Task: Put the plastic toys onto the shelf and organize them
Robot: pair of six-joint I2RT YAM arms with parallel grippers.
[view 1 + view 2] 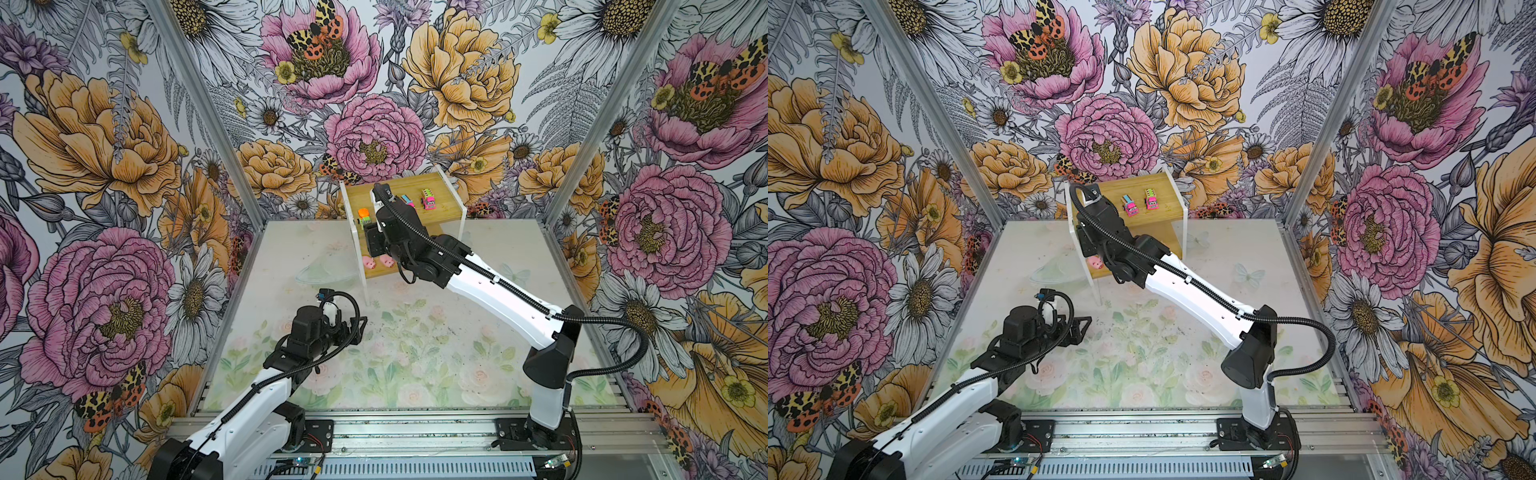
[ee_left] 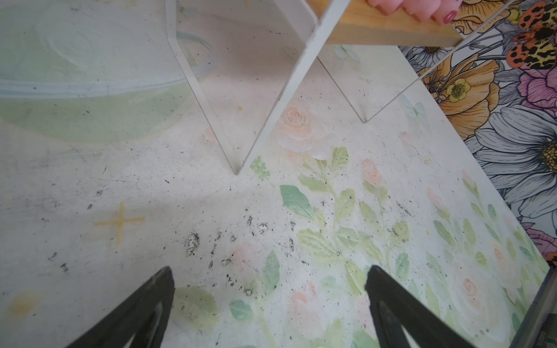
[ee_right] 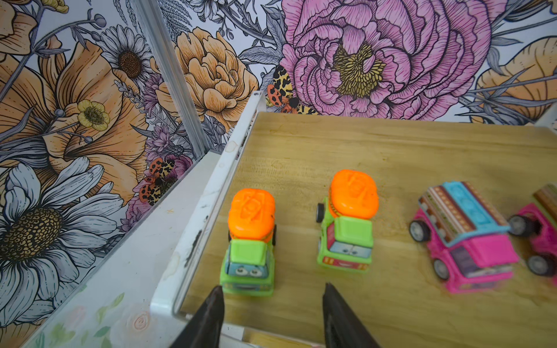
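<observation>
Shelf top (image 3: pixel 391 144): end green truck (image 3: pixel 248 241) (1 of 2) just beyond right gripper (image 3: pixel 272 286).

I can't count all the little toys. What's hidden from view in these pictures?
- Top views: the right arm covers much of the shelf. A first pig and a second pig show; any others behind the arm are hidden.
- Right wrist view: the far pink car is cut off by the frame edge and blurred.
- Left wrist view: the pink toys are cut off by the edge and cannot be counted.
</observation>
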